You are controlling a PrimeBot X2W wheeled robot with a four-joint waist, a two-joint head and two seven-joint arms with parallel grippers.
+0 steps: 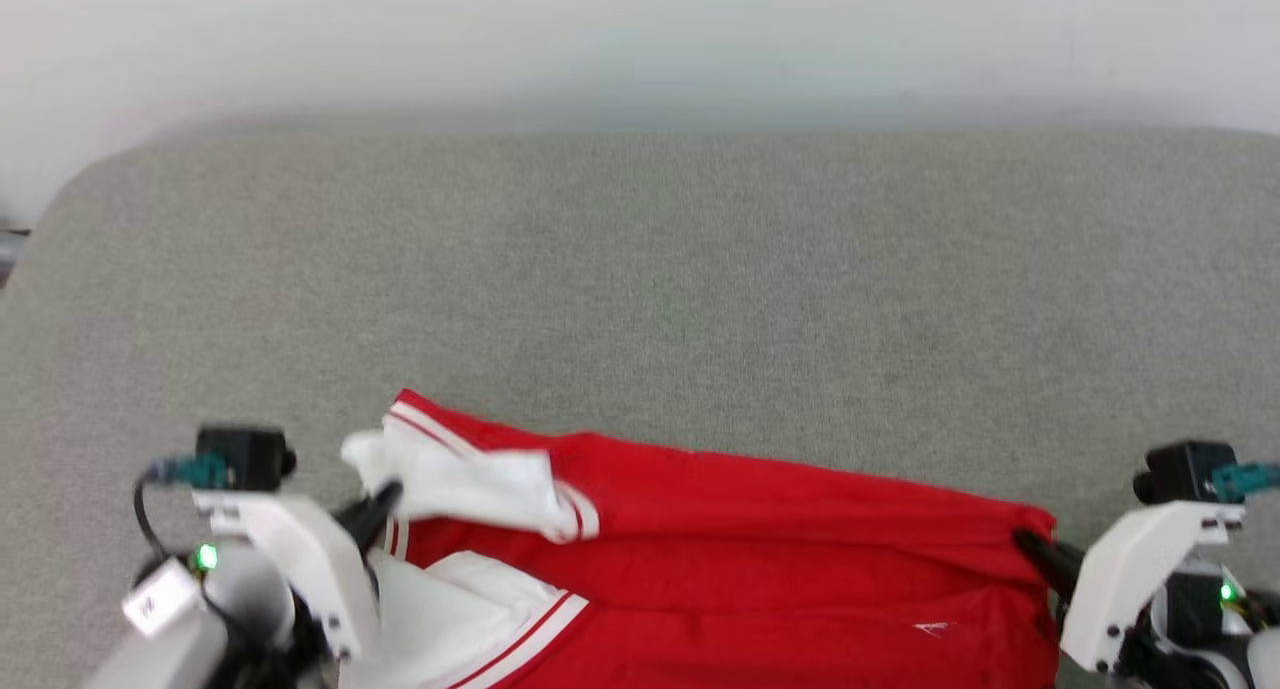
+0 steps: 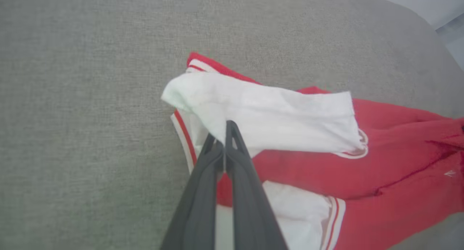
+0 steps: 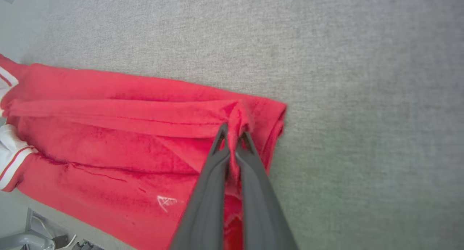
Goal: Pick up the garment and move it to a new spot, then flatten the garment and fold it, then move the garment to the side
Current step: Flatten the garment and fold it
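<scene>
The left pincer (image 2: 224, 135) is clamped together on a fold of the white sleeve (image 2: 275, 112). The right pincer (image 3: 233, 134) is clamped on a bunch of red cloth, and the garment (image 1: 760, 529) lies rumpled between them on the grey worktop (image 1: 640, 269). Both grips look thin, so an outward pull to flatten could, I judge, slip a tip free, and the sleeve doubled just beyond the left pincer may stay creased.

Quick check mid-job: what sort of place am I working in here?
Probably a plain indoor test or lab space, though I can't be sure: a broad work surface covered in grey fabric with a rounded corner, a bare pale wall behind it, and the red garment lying on it.
</scene>
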